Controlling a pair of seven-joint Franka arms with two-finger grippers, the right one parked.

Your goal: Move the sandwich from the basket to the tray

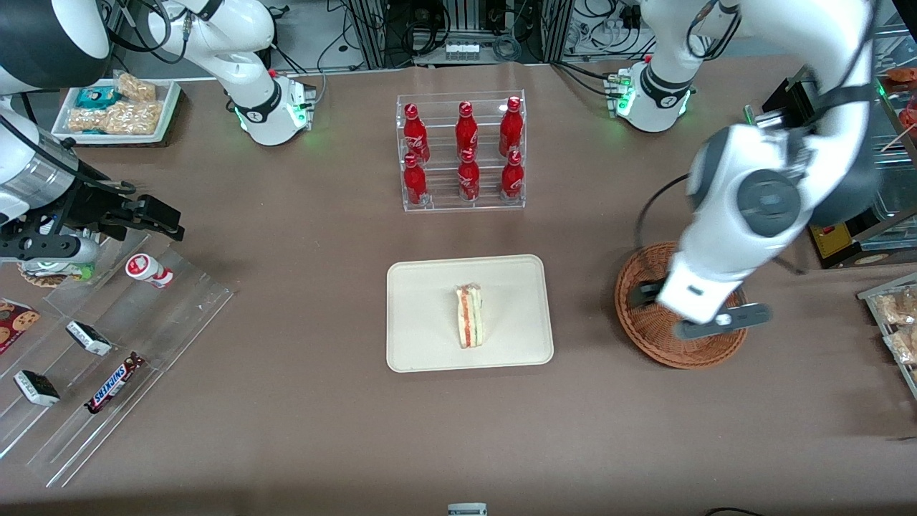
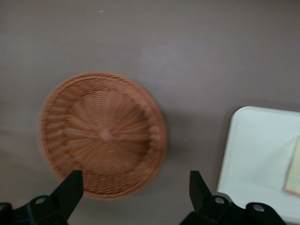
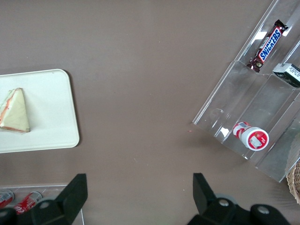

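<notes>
**Sandwich on the tray, arm above the basket**

The sandwich lies on the cream tray, near its middle, cut edge with the red and green layers facing up. The wicker basket sits on the brown table toward the working arm's end, well apart from the tray, with nothing in it. The gripper hangs above the basket with its fingers spread wide and holding nothing. Farther from the front camera than the tray stands a clear rack of red bottles.
</notes>
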